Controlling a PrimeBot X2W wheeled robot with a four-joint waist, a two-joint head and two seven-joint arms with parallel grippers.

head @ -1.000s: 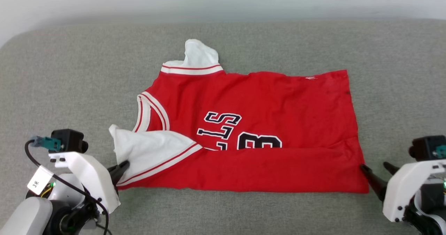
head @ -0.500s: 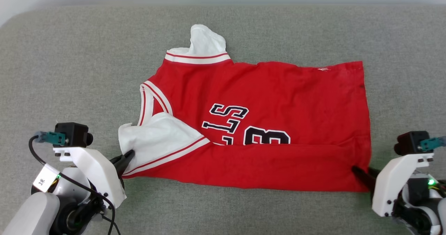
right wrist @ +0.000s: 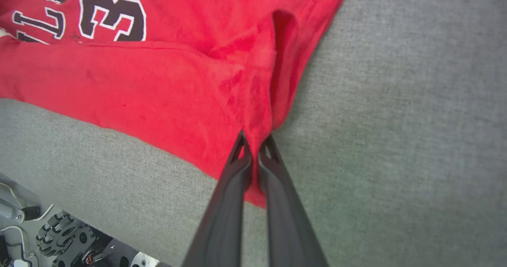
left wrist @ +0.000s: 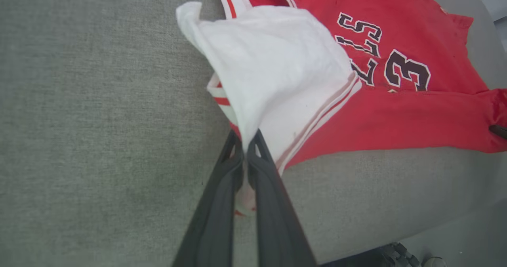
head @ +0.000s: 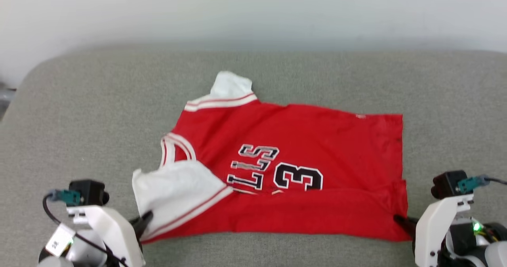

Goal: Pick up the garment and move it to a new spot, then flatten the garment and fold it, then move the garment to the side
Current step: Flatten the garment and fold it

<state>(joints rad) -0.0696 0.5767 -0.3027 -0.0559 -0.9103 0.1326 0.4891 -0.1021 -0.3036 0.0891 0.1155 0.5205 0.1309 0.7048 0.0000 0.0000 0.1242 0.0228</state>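
Both arms are locked in. The red jersey lies spread on the middle of the grey cushion, collar to the left, hem to the right, with its near edge already folded up over the lettering. The left gripper has its jaws pinched together on the near white sleeve. The right gripper is clamped on a small bunch of red cloth at the near-right hem corner.

Here's the worry. That right-hand pinch looks thin, so a sharp lift could pull the corner free and drop that side. On the left the hold is on a loose sleeve, so a pull may stretch the sleeve instead of carrying the body, and the fold would skew. The far sleeve pokes out past the far edge and may stay sticking out. Uneven travel between the arms would wrinkle the folded strip.
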